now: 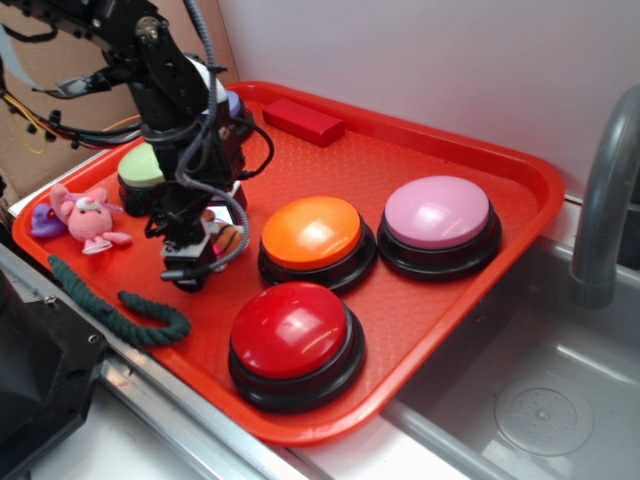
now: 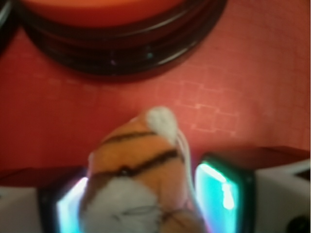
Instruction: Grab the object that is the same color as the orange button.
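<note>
The plush tiger (image 2: 138, 179) sits directly between the gripper (image 1: 200, 255) fingers, low over the red tray (image 1: 420, 300). In the wrist view its orange, black-striped body with white muzzle fills the space between the two glowing teal finger pads (image 2: 221, 191), the right pad just beside its flank and the left pad partly hidden behind it. The jaws are around the tiger, though whether the pads actually press into the plush is hard to tell from the blur.

Taking the orange button (image 1: 312, 235) as the landmark: the gripper and tiger are just to its left in the exterior view, near but apart from its black base, and only a sliver of orange and black stripe shows beside the arm's wrist. In the wrist view the button's dark base lies ahead of the tiger, with bare tray between them.

The pink button (image 1: 438, 215) stands just right of the orange button, and the red button (image 1: 292, 335) just in front of it. Farther left, beyond the gripper, a pink plush bunny (image 1: 88, 218) lies near the tray edge, with a dark green rope (image 1: 125, 305) in front of it. A green-topped button (image 1: 145, 170) is behind the arm, and a red block (image 1: 303, 120) lies at the tray's far rim.
</note>
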You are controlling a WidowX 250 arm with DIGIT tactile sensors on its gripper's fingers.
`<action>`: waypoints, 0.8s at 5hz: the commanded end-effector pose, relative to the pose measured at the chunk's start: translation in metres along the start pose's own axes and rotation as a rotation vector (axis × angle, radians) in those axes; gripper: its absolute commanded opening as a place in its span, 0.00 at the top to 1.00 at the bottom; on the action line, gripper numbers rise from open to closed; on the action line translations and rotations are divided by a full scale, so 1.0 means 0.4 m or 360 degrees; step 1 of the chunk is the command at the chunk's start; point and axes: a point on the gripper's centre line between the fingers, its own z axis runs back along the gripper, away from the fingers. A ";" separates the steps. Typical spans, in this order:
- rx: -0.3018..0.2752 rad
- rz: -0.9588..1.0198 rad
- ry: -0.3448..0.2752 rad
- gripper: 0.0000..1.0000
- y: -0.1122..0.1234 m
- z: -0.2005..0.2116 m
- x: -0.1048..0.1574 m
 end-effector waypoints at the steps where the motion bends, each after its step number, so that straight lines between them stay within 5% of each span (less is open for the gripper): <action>1: 0.0001 0.0038 0.0030 1.00 -0.016 -0.007 -0.006; 4: -0.0018 0.0870 0.0078 1.00 0.022 0.169 0.029</action>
